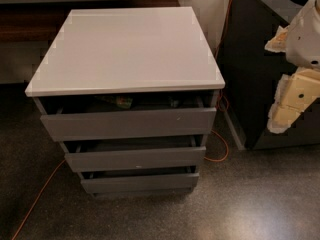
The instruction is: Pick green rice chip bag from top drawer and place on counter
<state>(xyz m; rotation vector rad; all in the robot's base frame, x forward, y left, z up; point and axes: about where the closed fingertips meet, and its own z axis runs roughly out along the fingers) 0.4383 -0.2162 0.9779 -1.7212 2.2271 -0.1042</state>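
Note:
The green rice chip bag lies inside the top drawer, which is pulled out a little. Only a small green part of the bag shows in the dark gap under the counter. The counter is a pale, bare slab on top of the grey cabinet. My gripper, with cream-coloured fingers on a white arm, hangs at the right edge of the view. It is well to the right of the cabinet, above the height of the counter top, and apart from it.
Two lower grey drawers are also slightly open. A dark black cabinet stands to the right, behind my gripper. An orange cable runs along the speckled floor around the cabinet. A dark wooden shelf is behind at the left.

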